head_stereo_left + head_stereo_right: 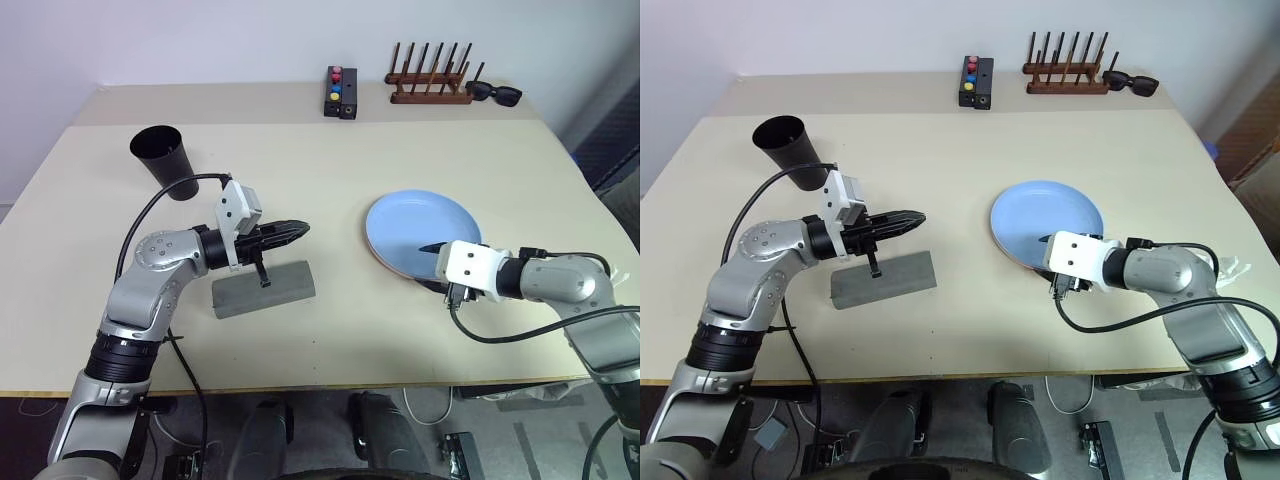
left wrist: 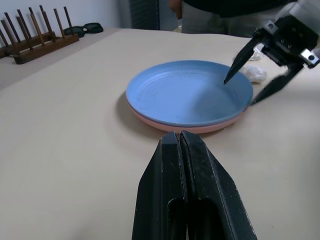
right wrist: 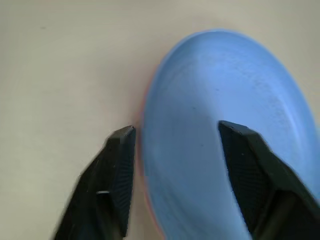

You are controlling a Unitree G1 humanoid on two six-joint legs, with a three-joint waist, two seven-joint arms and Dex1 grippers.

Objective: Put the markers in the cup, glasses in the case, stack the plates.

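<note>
Both arms silver-grey metal with black ribbed joint collars; white boxy wrist camera housings; left gripper (image 1: 290,230) and right gripper (image 2: 252,75) have tapered black fingers, textured pads (image 3: 250,165); black cables loop off each wrist

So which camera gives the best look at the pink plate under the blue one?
The left wrist view: the pink plate shows as a rim beneath the blue plate. The right wrist view shows a thin pink edge; in the two head views the blue plate covers nearly all of it.
</note>
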